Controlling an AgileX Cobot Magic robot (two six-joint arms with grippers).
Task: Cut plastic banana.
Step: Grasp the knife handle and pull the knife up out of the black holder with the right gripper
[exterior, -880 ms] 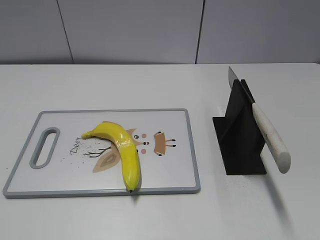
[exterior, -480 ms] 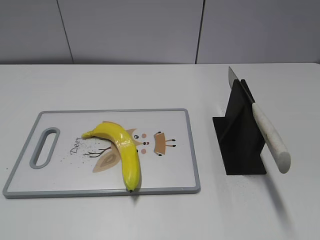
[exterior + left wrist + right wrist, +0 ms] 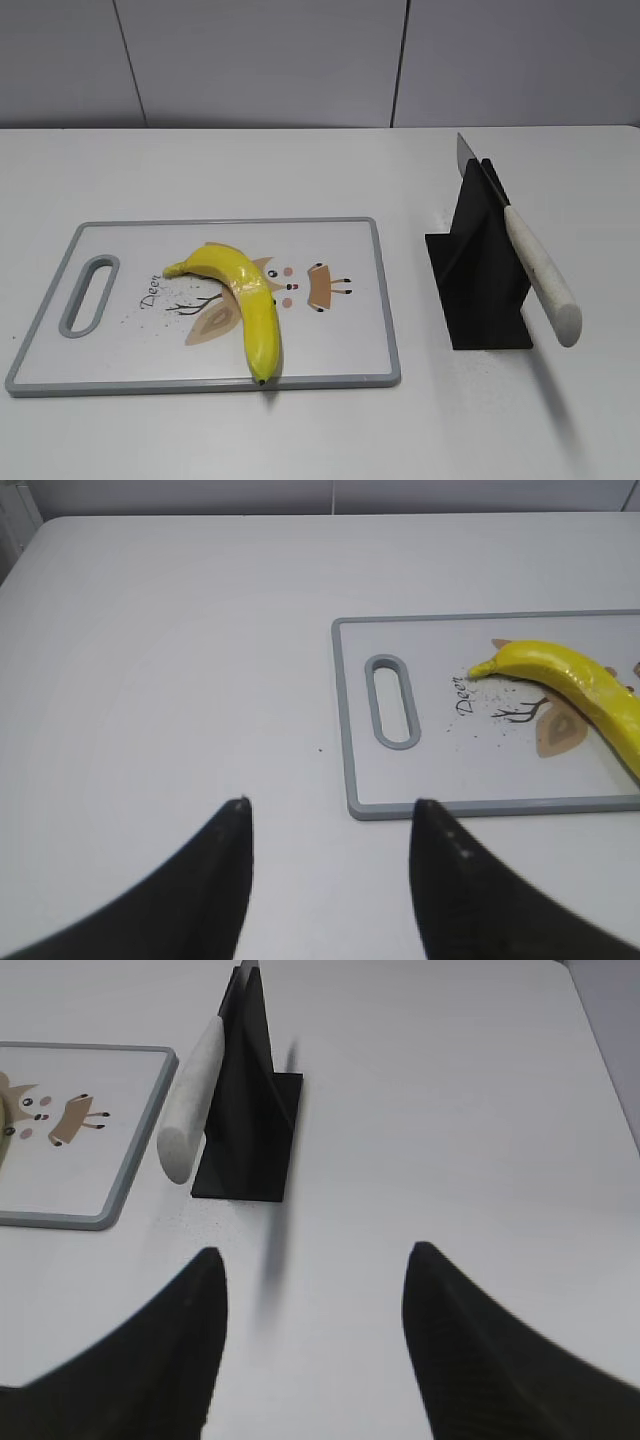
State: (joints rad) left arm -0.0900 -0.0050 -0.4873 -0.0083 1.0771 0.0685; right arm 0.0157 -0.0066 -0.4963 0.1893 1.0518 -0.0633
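Note:
A yellow plastic banana (image 3: pixel 245 300) lies whole on a white cutting board (image 3: pixel 340 350) with a grey rim; it also shows in the left wrist view (image 3: pixel 580 685). A knife (image 3: pixel 540 275) with a white handle rests slanted in a black stand (image 3: pixel 480 290), handle toward the front; its handle also shows in the right wrist view (image 3: pixel 190 1100). My left gripper (image 3: pixel 330 805) is open and empty, above bare table left of the board. My right gripper (image 3: pixel 315 1255) is open and empty, in front of the stand (image 3: pixel 250 1110). Neither gripper shows in the exterior view.
The board (image 3: pixel 480 808) has a handle slot (image 3: pixel 392 700) at its left end and a printed deer picture. The white table (image 3: pixel 320 430) runs to a grey wall behind. The table's right edge shows in the right wrist view (image 3: pixel 600 1050).

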